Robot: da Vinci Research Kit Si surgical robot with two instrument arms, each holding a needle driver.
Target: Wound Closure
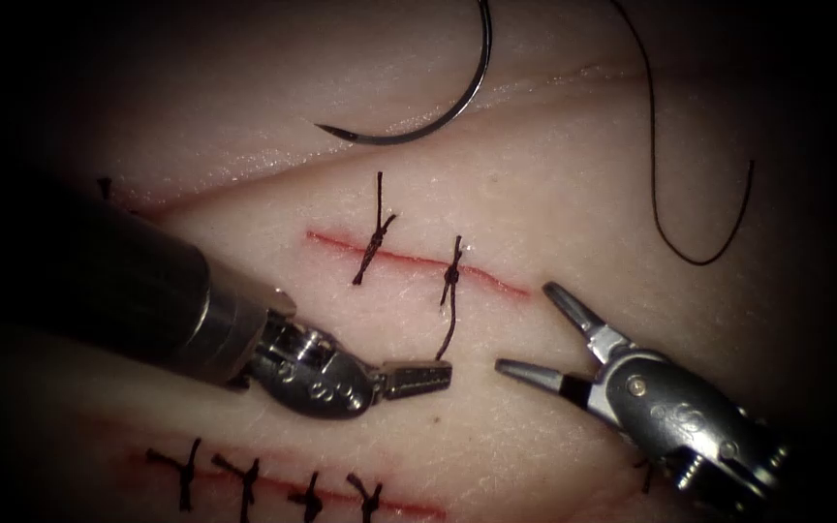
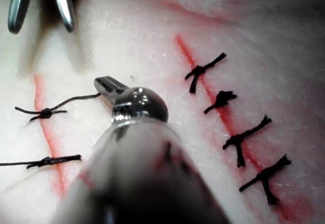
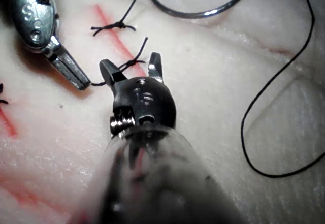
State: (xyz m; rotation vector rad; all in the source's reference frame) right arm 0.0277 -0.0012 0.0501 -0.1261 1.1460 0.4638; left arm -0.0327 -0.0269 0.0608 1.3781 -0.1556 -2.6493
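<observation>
so, counted from the endoscope view:

tools: two. the left arm's tool (image 1: 417,378) comes in from the left of the frame, jaws closed on the loose tail of a stitch; the right arm's tool (image 1: 535,329) comes in from the lower right, jaws spread wide and holding nothing.

needle: one curved needle (image 1: 438,121), lying free on the tissue at the upper middle of the frame, above the cut, held by neither tool and not in the tissue; its point faces left.

thread: one long strand (image 1: 653,165) running from the top edge down the upper right of the frame, curling into a hook-shaped loop and ending free; it lies loose on the surface, well apart from both tools.

cuts: two. the upper cut (image 1: 418,260) is a thin red line across the middle of the frame; the lower cut (image 1: 283,489) runs along the bottom left.

knotted stitches: two on the upper cut, the left stitch (image 1: 375,242) and the right stitch (image 1: 452,276); four on the lower cut, the row of four (image 1: 249,479).

held tail: the tail (image 1: 448,334) hangs down from the right stitch to the left tool's jaw tips; the right wrist view shows the same dark strand meeting those closed jaws.

red fluid: thin lines along both cuts.

surface: pale tissue (image 1: 573,194) with a shallow crease slanting across the upper part of the frame.

room: the edges of the frame fall off into darkness.
</observation>
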